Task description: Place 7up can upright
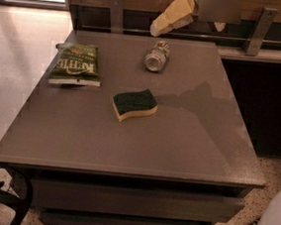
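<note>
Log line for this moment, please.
gripper: over far edge of table, not holding can | can: on its side | upright: not yet
</note>
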